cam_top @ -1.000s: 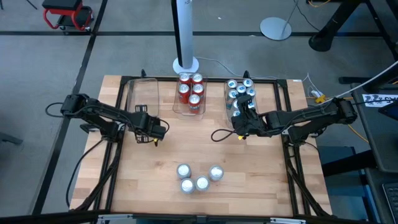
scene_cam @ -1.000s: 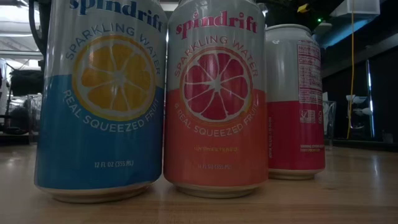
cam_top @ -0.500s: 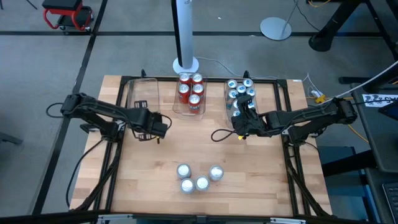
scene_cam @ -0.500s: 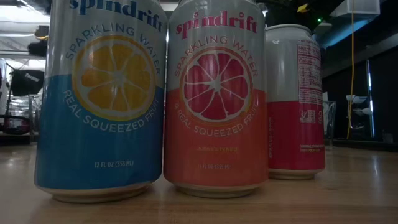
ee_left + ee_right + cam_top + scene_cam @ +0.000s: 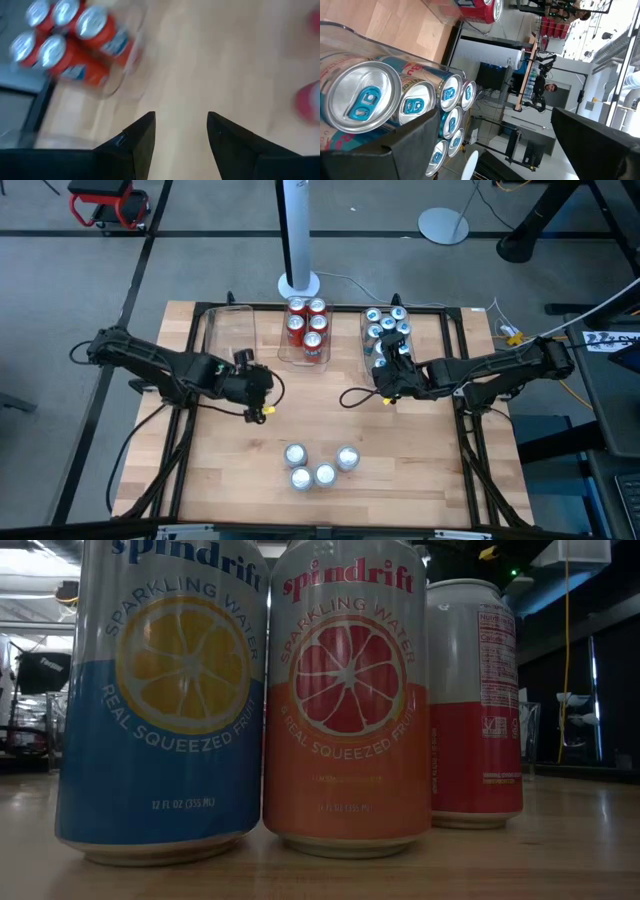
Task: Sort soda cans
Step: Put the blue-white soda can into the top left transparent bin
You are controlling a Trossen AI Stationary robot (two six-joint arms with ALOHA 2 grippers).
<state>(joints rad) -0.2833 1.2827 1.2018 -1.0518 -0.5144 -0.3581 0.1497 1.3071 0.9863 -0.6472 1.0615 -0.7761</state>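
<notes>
Several soda cans (image 5: 320,465) stand in a cluster near the table's front edge; the low view shows a blue one (image 5: 165,700), an orange-red one (image 5: 345,700) and a red-and-white one (image 5: 475,700) upright on the wood. Red cans (image 5: 307,330) fill the middle clear tray, blue cans (image 5: 387,328) the right tray. My left gripper (image 5: 268,392) hangs open above bare wood, left of centre, nothing between its fingers (image 5: 142,135). My right gripper (image 5: 380,375) stands open at the near end of the blue-can tray, over the blue cans' tops (image 5: 365,100).
An empty clear tray (image 5: 230,330) stands at the far left of the table, behind my left gripper. A white post on a round base (image 5: 297,280) rises behind the trays. Bare wood lies between the trays and the near cluster of cans. A person shows in the room beyond (image 5: 551,89).
My left gripper has risen and shifted toward the table's right, away from the empty left tray, tipping as it went. Its fingers keep the same gap. The cans and my right arm have stayed still.
</notes>
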